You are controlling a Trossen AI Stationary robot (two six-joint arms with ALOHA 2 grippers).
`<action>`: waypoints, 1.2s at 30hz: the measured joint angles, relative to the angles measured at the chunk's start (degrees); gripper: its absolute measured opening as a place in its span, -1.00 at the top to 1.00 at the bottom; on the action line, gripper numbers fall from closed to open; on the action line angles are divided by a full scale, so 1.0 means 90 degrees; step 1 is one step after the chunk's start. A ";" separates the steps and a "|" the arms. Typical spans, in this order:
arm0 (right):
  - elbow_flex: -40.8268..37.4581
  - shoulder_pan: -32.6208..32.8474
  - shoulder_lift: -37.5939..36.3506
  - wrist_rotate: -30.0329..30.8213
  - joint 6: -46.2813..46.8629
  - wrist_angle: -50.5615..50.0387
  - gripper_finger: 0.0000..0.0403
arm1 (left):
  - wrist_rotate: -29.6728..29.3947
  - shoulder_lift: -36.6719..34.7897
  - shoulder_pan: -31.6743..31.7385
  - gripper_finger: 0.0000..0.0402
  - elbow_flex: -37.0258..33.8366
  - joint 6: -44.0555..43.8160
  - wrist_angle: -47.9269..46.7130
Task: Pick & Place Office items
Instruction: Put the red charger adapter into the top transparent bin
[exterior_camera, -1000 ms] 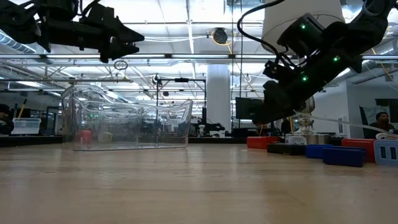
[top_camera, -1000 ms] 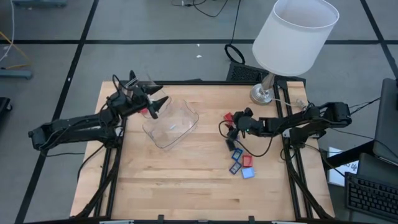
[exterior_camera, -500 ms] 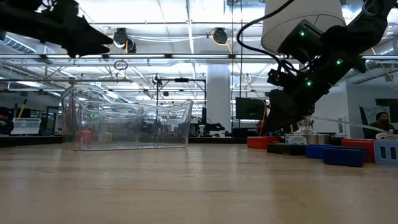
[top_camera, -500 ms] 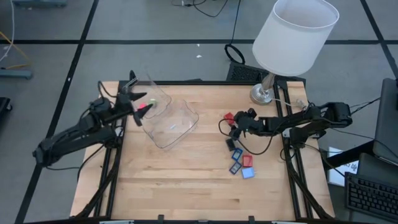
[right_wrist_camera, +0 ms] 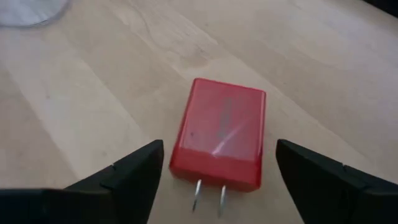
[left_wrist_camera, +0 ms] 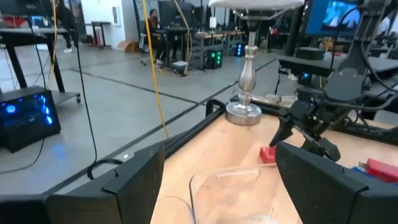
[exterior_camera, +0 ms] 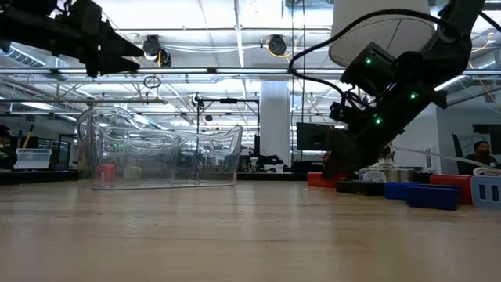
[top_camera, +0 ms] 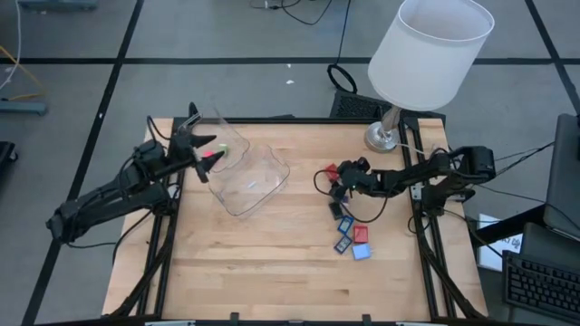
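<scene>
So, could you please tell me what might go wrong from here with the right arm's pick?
The right claw stands open around the red plug adapter with its prongs toward the camera; closing off-centre could twist or flick it away. Other items lie close by and the arm could nudge them. The clear container sits far across the table, so a loose grip may drop it mid-carry.

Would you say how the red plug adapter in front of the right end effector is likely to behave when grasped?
The red plug adapter looks rigid and boxy, so probably stiff and light. Its glossy faces may slip. Lying flat on the table, it is unlikely to roll; its prongs might catch.
</scene>
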 joint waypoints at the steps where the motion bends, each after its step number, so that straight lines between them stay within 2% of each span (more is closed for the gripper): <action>1: 0.0000 -0.0018 0.0008 -0.0002 -0.0023 -0.0014 -0.57 | 0.0002 0.0063 0.0000 -0.54 0.0000 0.0003 0.0016; 6: 0.0000 -0.0107 0.0003 0.0005 -0.0188 -0.0043 -0.61 | 0.0001 0.0312 0.0000 -0.54 0.0000 0.0079 0.0270; 14: 0.0000 -0.0171 0.0123 -0.0012 -0.0271 -0.0005 -0.48 | 0.0005 0.0476 0.0000 -0.54 0.0000 0.0092 0.0494; 22: 0.0014 -0.0163 0.0753 0.0058 -0.0291 0.0519 -0.44 | 0.0377 0.0472 0.0000 -0.54 0.0000 0.0105 0.0833; 31: 0.0015 -0.0168 0.0640 -0.0014 -0.0572 0.0443 -0.44 | 0.0386 0.0481 0.0000 -0.54 0.0000 0.0262 0.0822; 36: 0.0004 -0.0173 0.0557 -0.0297 -0.0744 0.0419 -0.42 | 0.0390 0.0483 -0.0002 -0.54 0.0000 0.0262 0.0786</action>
